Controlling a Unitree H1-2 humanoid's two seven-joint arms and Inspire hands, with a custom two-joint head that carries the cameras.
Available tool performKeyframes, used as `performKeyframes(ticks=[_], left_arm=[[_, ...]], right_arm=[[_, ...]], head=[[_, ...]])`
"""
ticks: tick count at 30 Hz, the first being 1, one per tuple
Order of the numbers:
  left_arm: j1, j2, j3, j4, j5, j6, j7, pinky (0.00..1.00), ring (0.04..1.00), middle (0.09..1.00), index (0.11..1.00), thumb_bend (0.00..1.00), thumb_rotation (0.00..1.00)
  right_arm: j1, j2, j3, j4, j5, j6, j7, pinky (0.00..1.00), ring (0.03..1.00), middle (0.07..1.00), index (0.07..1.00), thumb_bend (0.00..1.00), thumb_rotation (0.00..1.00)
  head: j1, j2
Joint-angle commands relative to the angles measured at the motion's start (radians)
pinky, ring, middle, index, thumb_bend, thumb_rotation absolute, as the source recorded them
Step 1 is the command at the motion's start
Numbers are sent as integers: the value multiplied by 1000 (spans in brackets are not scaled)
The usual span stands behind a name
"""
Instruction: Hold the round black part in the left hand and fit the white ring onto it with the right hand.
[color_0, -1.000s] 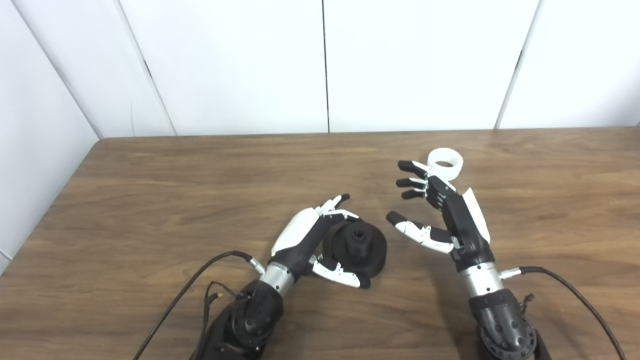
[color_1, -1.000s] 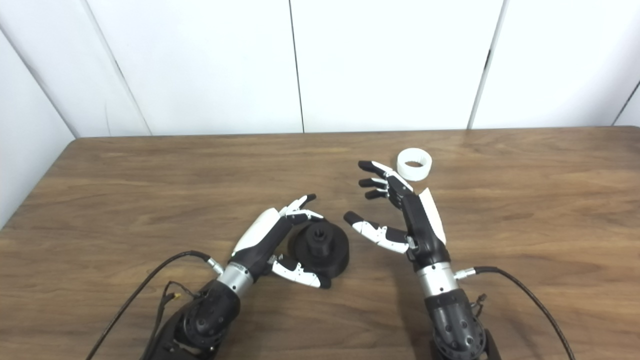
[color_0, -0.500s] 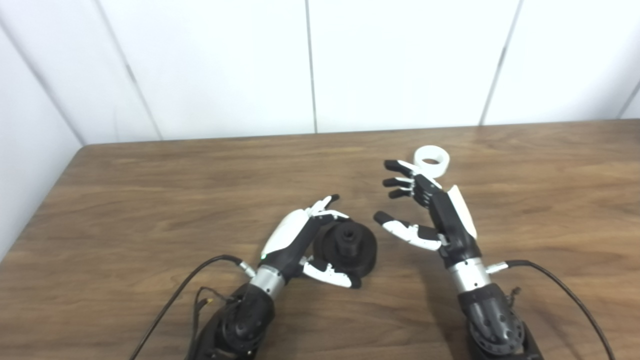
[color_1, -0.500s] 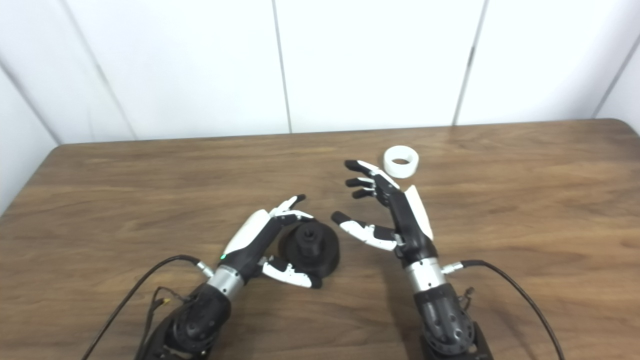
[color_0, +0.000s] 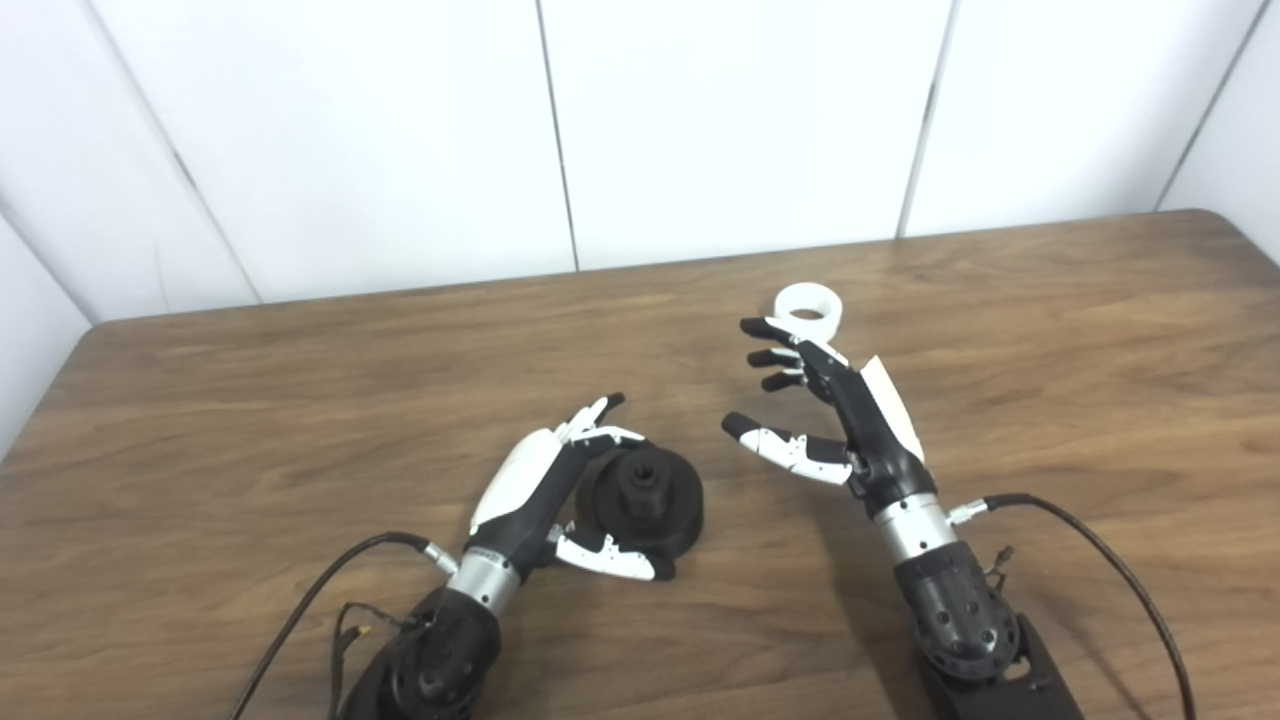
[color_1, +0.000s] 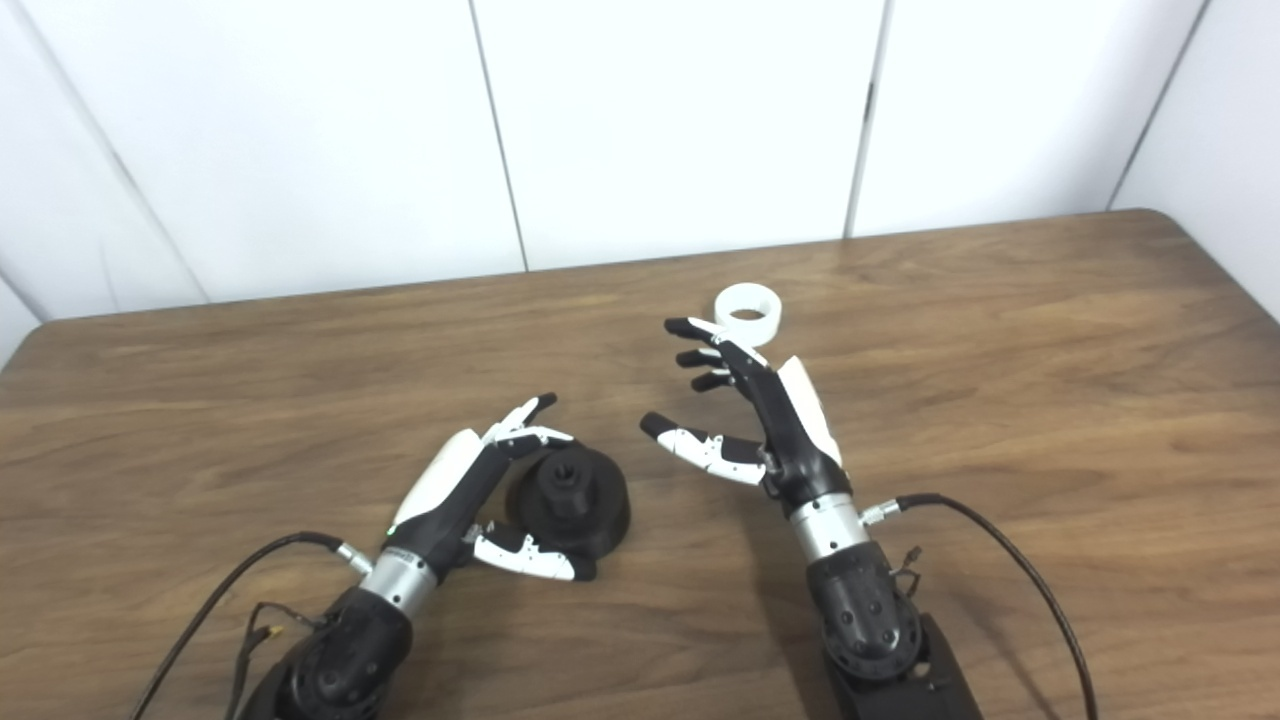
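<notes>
The round black part (color_0: 645, 490) sits on the wooden table (color_0: 300, 400) in front of me. My left hand (color_0: 545, 480) is open and cupped around its left side. The fingers reach over the part's far-left edge and the thumb lies along its front. The white ring (color_0: 825, 322) lies flat on the table farther back, to the right of centre. My right hand (color_0: 840, 420) is open and empty, fingers spread, hovering between the part and the ring. Its fingertips (color_1: 680, 328) stand just left of the white ring (color_1: 748, 332), apart from it.
Black cables run from both wrists, on the left (color_0: 320, 600) and on the right (color_0: 1100, 560). The table's far right corner (color_0: 1235, 225) shows, with white wall panels behind.
The whole picture has shifted left, so the camera has moved. Both hands keep nearly the same pose. My right fingertips stand slightly nearer the ring.
</notes>
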Motion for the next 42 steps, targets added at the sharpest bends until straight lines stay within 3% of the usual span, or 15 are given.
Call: performKeyframes(ticks=[1, 12, 20, 30, 35, 42], left_arm=[[-25, 4, 8, -32, -3, -20, 5, 1000, 1000, 1000, 639, 968, 226], [-20, -11, 6, -27, 2, -19, 8, 1000, 1000, 1000, 645, 975, 232], [-15, -18, 9, -35, 3, -11, 4, 1000, 1000, 1000, 642, 971, 207], [-15, -21, 7, -24, 7, -21, 10, 1000, 1000, 1000, 640, 971, 207], [-14, -23, 2, -22, 13, -18, 9, 1000, 1000, 1000, 639, 972, 220], [-14, -25, -1, -18, 9, -24, 7, 1000, 1000, 1000, 639, 976, 233]], right_arm=[[-45, -31, -24, -34, -36, 0, -27, 688, 766, 830, 816, 623, 295], [-125, -96, -78, -21, -73, 48, -43, 708, 805, 861, 816, 682, 375], [-206, -166, -99, 19, -147, 131, -38, 871, 949, 951, 832, 698, 435], [-365, -270, -75, 114, -173, 237, 19, 750, 941, 974, 837, 723, 397], [-464, -330, -30, 266, -190, 186, 27, 746, 938, 973, 834, 772, 500], [-572, -376, 59, 490, -234, 103, -7, 833, 954, 966, 830, 851, 606]], head=[[0, -1], [0, -4], [11, -4], [14, -11], [20, -15], [27, -18]])
